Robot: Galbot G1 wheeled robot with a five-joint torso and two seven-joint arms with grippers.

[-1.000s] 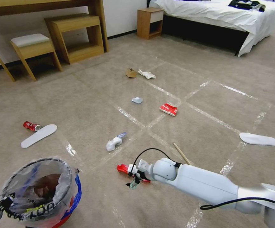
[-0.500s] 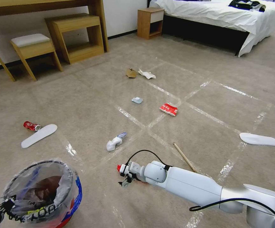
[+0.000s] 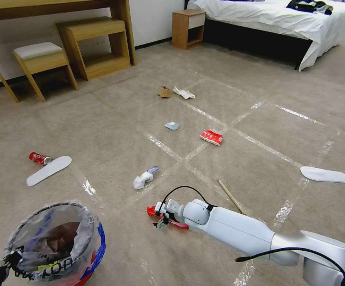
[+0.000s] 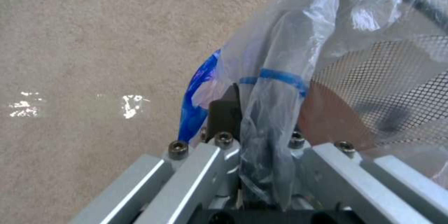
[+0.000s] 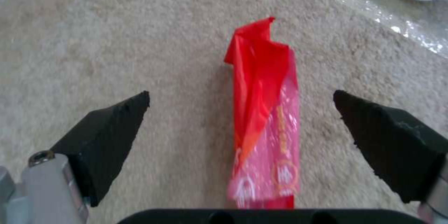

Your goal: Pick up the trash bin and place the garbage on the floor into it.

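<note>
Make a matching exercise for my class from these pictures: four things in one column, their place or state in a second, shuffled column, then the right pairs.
Things
1. trash bin
2. red wrapper
3. wooden stick
4. crushed red can

Place or state
A. beside a white insole
B. flat on the carpet between the open right gripper fingers
C. rim clamped by the left gripper
D. alone on the carpet near a tape line

Pairs: 1-C, 2-B, 3-D, 4-A
</note>
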